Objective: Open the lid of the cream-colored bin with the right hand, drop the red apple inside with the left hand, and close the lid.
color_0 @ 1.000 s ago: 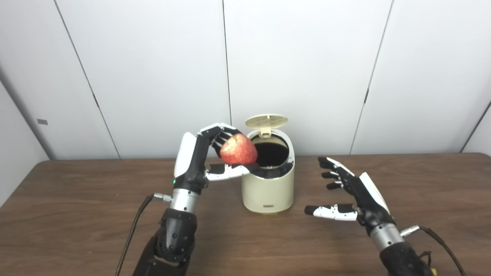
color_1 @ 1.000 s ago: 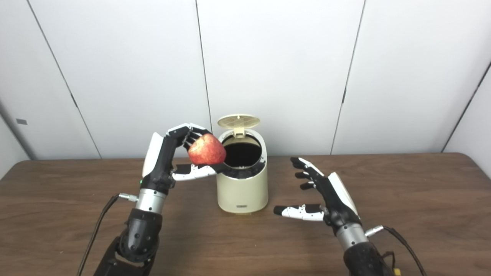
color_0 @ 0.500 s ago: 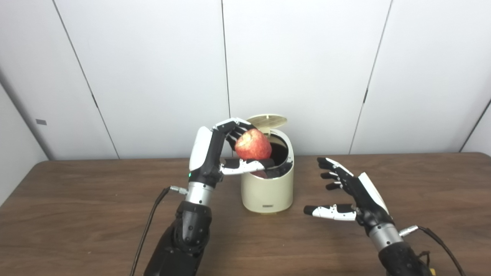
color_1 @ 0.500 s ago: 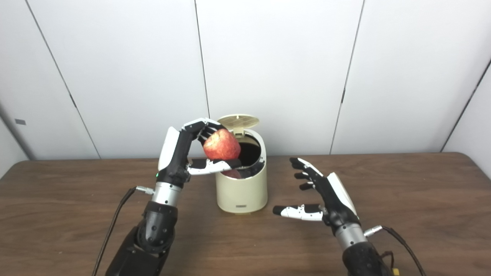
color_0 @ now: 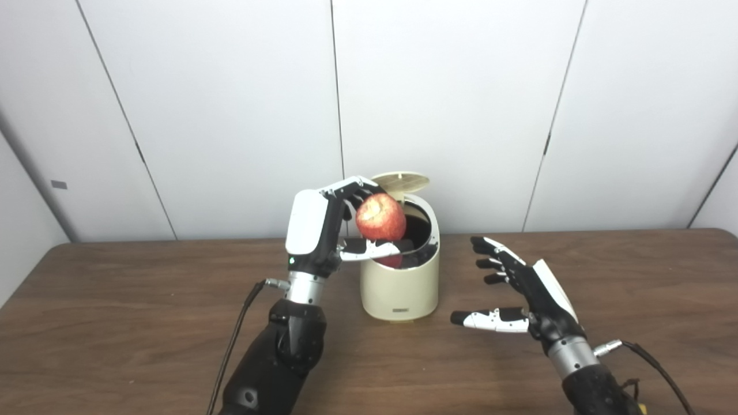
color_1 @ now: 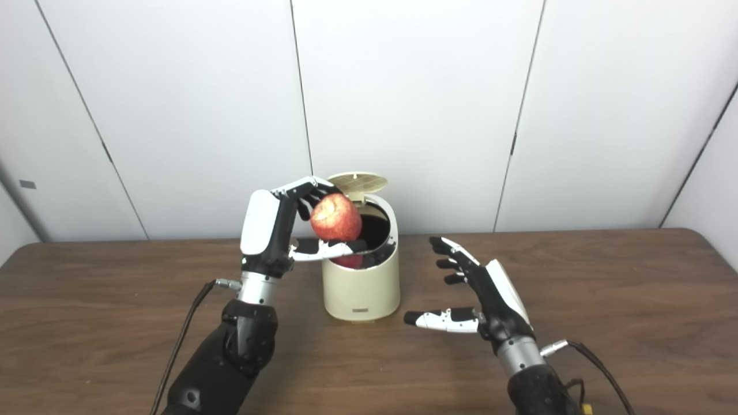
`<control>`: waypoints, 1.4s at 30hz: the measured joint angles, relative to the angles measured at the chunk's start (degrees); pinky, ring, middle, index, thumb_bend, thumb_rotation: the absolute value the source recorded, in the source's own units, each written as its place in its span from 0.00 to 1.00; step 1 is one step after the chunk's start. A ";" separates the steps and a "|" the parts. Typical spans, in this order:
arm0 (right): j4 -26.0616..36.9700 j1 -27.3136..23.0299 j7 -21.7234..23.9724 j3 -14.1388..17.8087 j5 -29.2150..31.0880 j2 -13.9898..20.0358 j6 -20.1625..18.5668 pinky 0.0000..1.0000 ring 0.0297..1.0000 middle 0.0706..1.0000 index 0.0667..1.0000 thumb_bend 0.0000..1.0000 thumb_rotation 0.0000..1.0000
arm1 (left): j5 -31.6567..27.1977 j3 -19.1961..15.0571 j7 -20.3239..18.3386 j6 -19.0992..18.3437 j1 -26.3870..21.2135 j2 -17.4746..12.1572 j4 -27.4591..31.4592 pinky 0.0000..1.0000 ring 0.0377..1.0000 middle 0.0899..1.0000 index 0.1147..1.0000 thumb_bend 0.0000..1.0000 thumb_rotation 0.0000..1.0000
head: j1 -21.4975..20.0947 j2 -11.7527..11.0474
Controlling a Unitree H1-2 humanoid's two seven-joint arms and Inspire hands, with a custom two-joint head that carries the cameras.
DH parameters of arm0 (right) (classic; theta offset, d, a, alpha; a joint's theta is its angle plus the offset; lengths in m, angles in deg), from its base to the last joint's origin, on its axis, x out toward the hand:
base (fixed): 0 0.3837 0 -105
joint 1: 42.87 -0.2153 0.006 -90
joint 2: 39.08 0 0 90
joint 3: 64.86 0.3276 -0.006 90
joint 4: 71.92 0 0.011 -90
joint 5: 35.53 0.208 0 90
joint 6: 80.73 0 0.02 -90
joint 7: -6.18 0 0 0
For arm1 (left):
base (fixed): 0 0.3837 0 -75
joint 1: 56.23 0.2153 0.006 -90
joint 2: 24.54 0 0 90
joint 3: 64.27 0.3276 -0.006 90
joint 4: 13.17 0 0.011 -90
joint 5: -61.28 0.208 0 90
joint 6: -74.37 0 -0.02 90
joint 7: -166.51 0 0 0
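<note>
The red apple [color_0: 379,217] sits in my left hand [color_0: 323,230], pinched between the thumb below and the fingers [color_0: 351,187] curled over its top, and I hold it over the left part of the open mouth of the cream-colored bin [color_0: 399,282]. The apple and my thumb cover the near-left rim, and the inside of the bin is dark, so I cannot make out its bottom; a reddish patch shows just under the thumb, and I cannot tell what it is. The lid [color_0: 402,180] stands tipped back on its hinge at the rear, partly hidden behind my fingertips. My right hand [color_0: 527,291] is to the right of the bin and apart from it, fingers spread, thumb pointing toward the bin, holding nothing. I count one apple, one bin with one lid, and my two hands, all over one brown table [color_0: 115,323]. Both forearms are cut off at the bottom edge.
</note>
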 measured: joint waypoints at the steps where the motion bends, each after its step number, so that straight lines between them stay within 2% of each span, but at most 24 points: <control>1: 0.00 0.06 0.00 0.02 0.00 0.02 -0.04 0.72 0.81 0.86 0.85 0.76 0.20 | 0.44 0.38 1.05 0.06 -0.16 -0.01 -0.80 0.27 0.41 0.41 0.44 0.51 0.00 | 0.00 0.00; 6: 0.35 0.15 0.04 0.01 -0.03 0.05 -0.70 0.72 0.81 0.86 0.86 0.75 0.22 | 3.72 2.21 4.77 -1.32 -0.74 -0.18 -2.14 0.26 0.43 0.40 0.44 0.51 0.00 | -0.18 0.26; 7: 0.51 0.19 0.03 0.01 -0.03 0.06 -0.88 0.72 0.81 0.86 0.86 0.75 0.22 | 4.39 2.60 5.51 -1.56 -1.06 -0.23 -2.76 0.24 0.36 0.39 0.44 0.52 0.00 | -0.26 0.26; 10: 0.83 0.24 0.03 0.00 -0.03 0.05 -1.14 0.72 0.81 0.86 0.86 0.75 0.22 | 6.15 3.74 7.50 -2.01 -1.63 -0.64 -3.85 0.22 0.30 0.37 0.44 0.52 0.00 | -0.35 0.35; 12: 0.87 0.29 0.03 0.00 -0.02 0.05 -1.19 0.72 0.81 0.86 0.86 0.75 0.22 | 6.82 4.57 8.87 -2.27 -1.94 -0.83 -4.93 0.23 0.30 0.37 0.45 0.52 0.00 | -0.35 0.35; 13: 0.87 0.31 0.03 -0.01 0.00 0.05 -1.19 0.72 0.81 0.86 0.86 0.75 0.22 | 6.95 4.85 9.10 -2.67 -1.99 -0.86 -5.05 0.24 0.32 0.41 0.44 0.52 0.00 | -0.35 0.35; 16: 0.87 0.33 0.03 -0.03 0.00 0.04 -1.19 0.72 0.81 0.86 0.86 0.75 0.23 | 7.18 5.78 9.44 -3.99 -2.27 -0.89 -5.08 0.27 0.33 0.43 0.43 0.53 0.00 | -0.53 0.53; 21: 1.43 0.41 0.03 -0.04 -0.14 0.03 -1.32 0.71 0.81 0.87 0.86 0.75 0.24 | 7.56 7.27 9.69 -4.75 -2.59 -0.93 -5.28 0.35 0.42 0.44 0.43 0.52 0.00 | -0.70 0.61; 22: 1.65 0.42 0.03 -0.05 -0.14 0.03 -1.31 0.72 0.81 0.87 0.86 0.75 0.23 | 7.68 7.45 9.69 -5.04 -2.70 -0.93 -5.34 0.37 0.44 0.51 0.43 0.52 0.04 | -0.70 0.62; 25: 1.76 0.44 0.03 -0.05 -0.12 0.04 -1.30 0.72 0.81 0.87 0.86 0.75 0.24 | 8.01 7.86 9.58 -6.23 -2.98 -0.93 -5.39 0.40 0.48 0.57 0.43 0.52 0.07 | -0.70 0.70; 26: 1.76 0.45 0.03 -0.06 -0.10 0.04 -1.29 0.72 0.81 0.87 0.86 0.75 0.24 | 8.03 7.93 9.49 -6.48 -3.01 -0.95 -5.39 0.41 0.48 0.58 0.47 0.60 0.08 | -0.70 0.70; 27: 1.76 0.46 0.03 -0.05 -0.10 0.04 -1.29 0.72 0.81 0.86 0.86 0.75 0.24 | 8.03 8.06 9.48 -6.68 -3.02 -0.99 -5.39 0.41 0.48 0.59 0.54 0.75 0.10 | -0.70 0.79; 29: 1.76 0.48 0.04 -0.05 -0.10 0.05 -1.30 0.72 0.81 0.86 0.86 0.75 0.25 | 8.12 8.37 9.50 -6.88 -3.05 -1.06 -5.53 0.41 0.50 0.60 0.60 0.88 0.12 | -0.70 0.79; 35: 1.86 0.52 0.04 -0.17 -0.37 0.05 -1.32 0.72 0.81 0.86 0.86 0.75 0.25 | 8.17 8.74 9.68 -6.76 -3.14 -1.16 -6.34 0.43 0.54 0.63 0.63 0.91 0.15 | -0.88 0.88; 42: 2.20 0.56 0.05 -0.20 -0.61 0.06 -1.47 0.71 0.80 0.86 0.85 0.75 0.23 | 8.28 9.10 9.84 -8.19 -3.29 -1.31 -6.76 0.51 0.65 0.72 0.72 0.91 0.21 | -0.62 1.14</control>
